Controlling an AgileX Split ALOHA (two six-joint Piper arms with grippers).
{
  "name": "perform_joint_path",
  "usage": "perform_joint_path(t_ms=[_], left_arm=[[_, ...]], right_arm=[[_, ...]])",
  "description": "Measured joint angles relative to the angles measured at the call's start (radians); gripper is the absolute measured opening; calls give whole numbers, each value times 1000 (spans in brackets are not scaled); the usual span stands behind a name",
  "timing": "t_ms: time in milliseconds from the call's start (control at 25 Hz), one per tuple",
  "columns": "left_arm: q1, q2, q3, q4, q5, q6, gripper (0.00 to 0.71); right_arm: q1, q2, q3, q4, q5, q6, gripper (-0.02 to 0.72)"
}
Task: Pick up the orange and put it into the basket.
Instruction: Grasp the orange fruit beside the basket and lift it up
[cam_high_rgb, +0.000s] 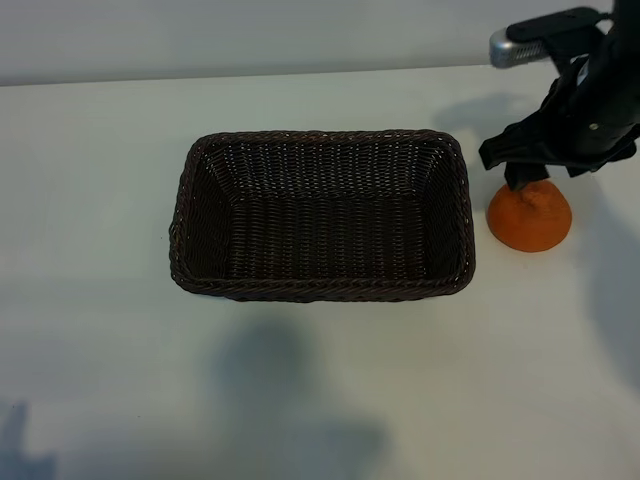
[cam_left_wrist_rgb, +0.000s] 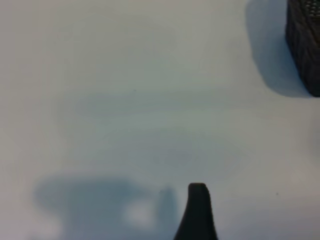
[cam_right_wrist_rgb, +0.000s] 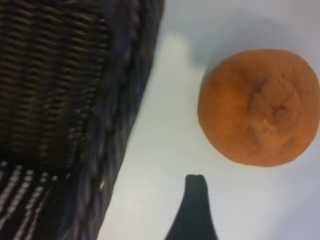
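White table (cam_high_rgb: 100, 380): orange (cam_high_rgb: 529, 217) beside basket (cam_high_rgb: 320, 290)

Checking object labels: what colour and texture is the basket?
Dark brown woven wicker with a braided rim; the basket shows best in the exterior view.

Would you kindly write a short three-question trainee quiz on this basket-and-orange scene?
1. True or false: the orange already lies in the basket.
2. Which gripper is over the orange? A) left gripper B) right gripper
3. Fill in: the orange rests on the table, apart from the basket's ___ end in the exterior view.

Key: 1 false, the basket holds nothing; 2 B, its jaws open and the orange not gripped; 3 right.
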Motion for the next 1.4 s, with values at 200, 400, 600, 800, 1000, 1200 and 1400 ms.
perform_joint_path(t_ms=[200, 400, 600, 800, 1000, 1200, 1400], left_arm=[[-7, 0, 0, 0, 0, -16, 594], [-8, 0, 0, 0, 0, -16, 594], [-8, 0, 0, 0, 0, -16, 594], [-8, 0, 0, 0, 0, -16, 594], [-8, 0, 0, 0, 0, -16, 594], [-8, 0, 0, 0, 0, -16, 593], [-8, 0, 0, 0, 0, -22, 593]], right_arm=[[0, 70, 0, 0, -31, 35, 581], [0, 109, 0, -12, -79, 57, 581], [0, 124, -1, -16, -112, 71, 581], [0, 175, -1, -18, -130, 71, 581], [0, 210, -2, -22, -157, 71, 571], [0, 247, -5, -34, -157, 104, 430], [1, 263, -10, -121, -153, 191, 174]])
